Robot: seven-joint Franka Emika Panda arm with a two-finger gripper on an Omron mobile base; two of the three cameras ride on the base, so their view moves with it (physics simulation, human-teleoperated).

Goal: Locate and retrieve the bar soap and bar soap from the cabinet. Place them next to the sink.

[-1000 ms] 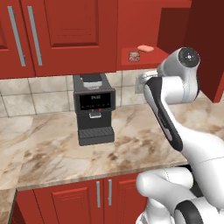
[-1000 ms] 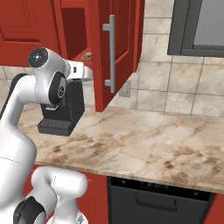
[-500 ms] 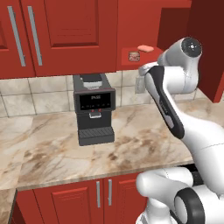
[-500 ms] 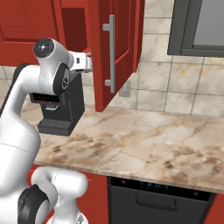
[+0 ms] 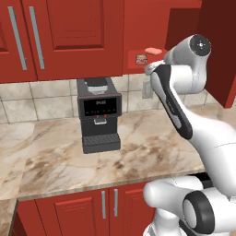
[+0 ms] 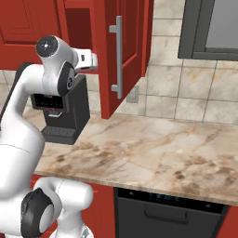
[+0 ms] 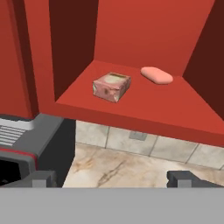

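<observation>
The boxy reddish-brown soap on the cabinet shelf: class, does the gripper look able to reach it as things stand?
Probably yes. The boxy soap sits near the shelf's front edge, the cabinet door is swung open, and the open gripper faces it with nothing between. The pink soap lies apart, further back.

Glossy white rounded arm segments, dark grey joint discs, black inset panel along the forearm

Red cabinet shelf (image 7: 144, 109), open at the front: boxy reddish-brown bar soap (image 7: 111, 86) toward the left, flat salmon-pink bar soap (image 7: 156, 75) further back and right, apart. Below, marbled counter (image 5: 138, 152): black coffee machine (image 5: 98, 115) against the tiled wall.
</observation>
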